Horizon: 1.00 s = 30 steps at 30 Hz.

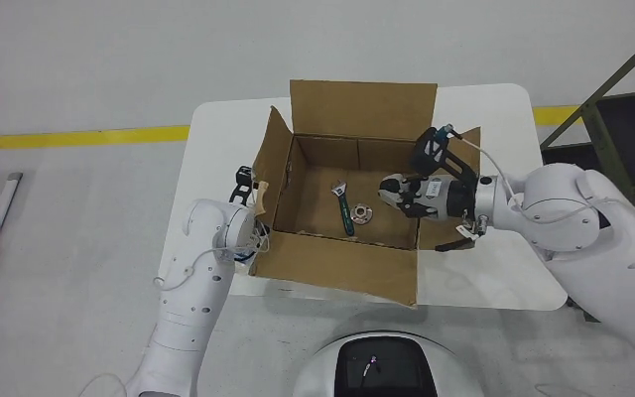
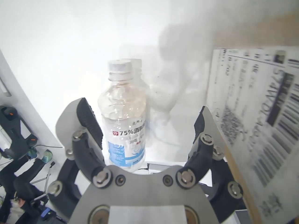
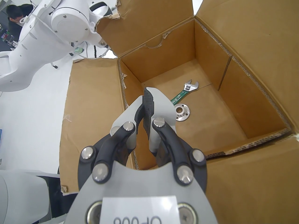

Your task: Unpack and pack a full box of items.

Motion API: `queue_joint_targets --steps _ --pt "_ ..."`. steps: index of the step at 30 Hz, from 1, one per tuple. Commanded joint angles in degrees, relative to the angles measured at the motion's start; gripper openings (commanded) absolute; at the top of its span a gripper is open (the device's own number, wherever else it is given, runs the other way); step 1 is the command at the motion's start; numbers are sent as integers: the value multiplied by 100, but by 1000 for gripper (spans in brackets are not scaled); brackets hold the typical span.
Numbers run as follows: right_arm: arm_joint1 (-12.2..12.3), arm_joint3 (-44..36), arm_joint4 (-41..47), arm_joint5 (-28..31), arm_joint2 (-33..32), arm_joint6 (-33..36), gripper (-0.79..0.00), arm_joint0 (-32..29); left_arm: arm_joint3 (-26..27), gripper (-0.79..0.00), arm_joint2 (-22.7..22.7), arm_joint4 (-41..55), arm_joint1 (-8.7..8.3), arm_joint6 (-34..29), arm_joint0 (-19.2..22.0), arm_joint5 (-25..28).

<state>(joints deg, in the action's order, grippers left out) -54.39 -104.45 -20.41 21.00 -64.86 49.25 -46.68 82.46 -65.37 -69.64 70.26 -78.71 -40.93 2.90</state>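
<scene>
An open cardboard box (image 1: 337,263) stands on the white table (image 1: 228,129). On its floor lie a green-handled wrench (image 1: 344,210) (image 3: 184,90) and a round metal flange (image 1: 360,211) (image 3: 181,112). My right gripper (image 1: 384,191) (image 3: 147,95) hovers shut and empty over the box's right half, above and beside the flange. My left gripper (image 1: 243,184) (image 2: 143,108) is open outside the box's left wall. A clear plastic bottle (image 2: 123,117) with a blue-white label is in view beyond its fingers.
The box's four flaps are folded outward; the labelled left wall (image 2: 257,117) is close beside my left gripper. A dark metal frame (image 1: 605,119) stands off the table's far right. Bare tabletop lies behind and to the right of the box.
</scene>
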Motion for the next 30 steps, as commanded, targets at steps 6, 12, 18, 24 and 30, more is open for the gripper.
queue_joint_targets --steps 6,12,18,24,30 --pt "-6 -49 -155 -186 13 166 -785 120 226 0 13 480 8 -75 -135 262" --pt "23 -126 -330 -453 -56 605 -785 202 584 0 -93 671 -33 -193 -296 442" --pt "2 -71 -751 -919 261 1289 -785 407 587 0 -337 273 -117 -295 -428 326" --pt "-201 243 -1225 -1441 1148 1554 -785 946 425 0 -537 -162 -177 -399 -451 104" --pt "-351 546 -1313 -1592 1593 1414 -785 1214 403 0 -594 -246 -193 -416 -451 70"
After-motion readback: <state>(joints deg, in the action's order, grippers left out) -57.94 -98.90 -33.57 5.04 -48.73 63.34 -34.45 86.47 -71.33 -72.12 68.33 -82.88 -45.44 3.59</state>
